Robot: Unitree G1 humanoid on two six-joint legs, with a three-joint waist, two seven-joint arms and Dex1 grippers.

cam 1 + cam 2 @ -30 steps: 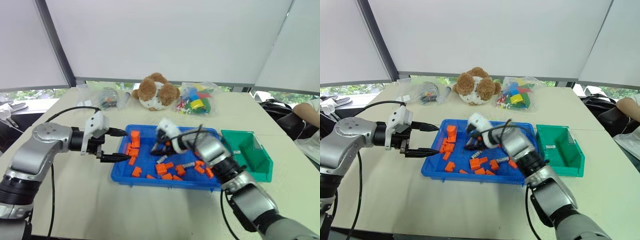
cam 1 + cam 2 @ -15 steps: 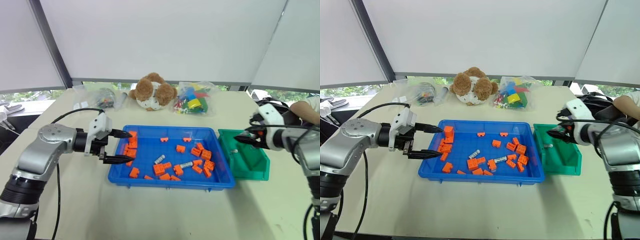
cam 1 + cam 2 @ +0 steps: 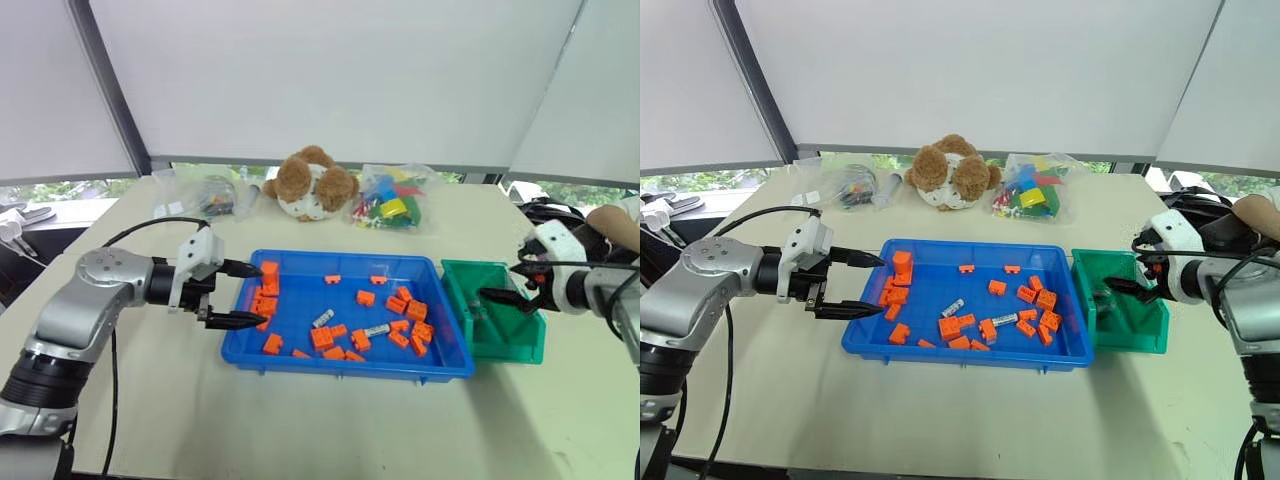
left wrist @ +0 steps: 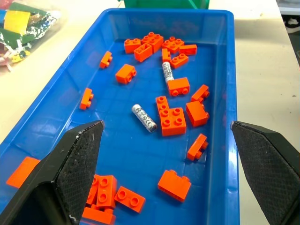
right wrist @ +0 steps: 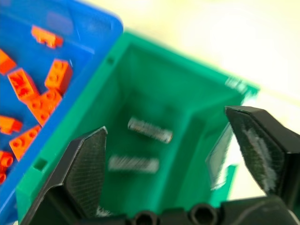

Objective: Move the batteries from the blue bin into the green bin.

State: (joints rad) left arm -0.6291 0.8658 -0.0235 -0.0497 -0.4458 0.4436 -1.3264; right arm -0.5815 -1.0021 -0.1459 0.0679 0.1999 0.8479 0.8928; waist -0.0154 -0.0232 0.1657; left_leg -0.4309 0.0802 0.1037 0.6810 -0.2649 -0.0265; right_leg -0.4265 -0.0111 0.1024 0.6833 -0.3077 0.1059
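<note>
I have my right gripper point(image 5: 173, 154) poised over the green bin point(image 3: 520, 335), its two black fingers spread wide with nothing between them. Looking down the wrist camera, I count three batteries in the green bin: one lies further in on the floor point(image 5: 150, 130), and a second, blurred one point(image 5: 133, 164) sits nearer the fingers, the two lying close together, and a third is partly hidden by the gripper. Whether the blurred one has settled I can't tell. So I judge part of the job as done.

What's left is in the blue bin point(image 3: 300, 355). Among the scattered orange bricks point(image 4: 171, 117) I can see two more batteries: one lying alone on bare blue floor near the middle point(image 4: 144, 117), and another further toward the green-bin end point(image 4: 167, 71), sitting just beside several bricks and touching, or nearly touching, one of them. I can't rule out another one tucked under the bricks.

My left gripper point(image 3: 236, 294) hovers at the left end of the blue bin, fingers wide apart and holding nothing.

By my reckoning I'm just over halfway: three batteries over, at least two to go. The middle one looks the easier pick; the crowded one will need a careful approach between the bricks.
</note>
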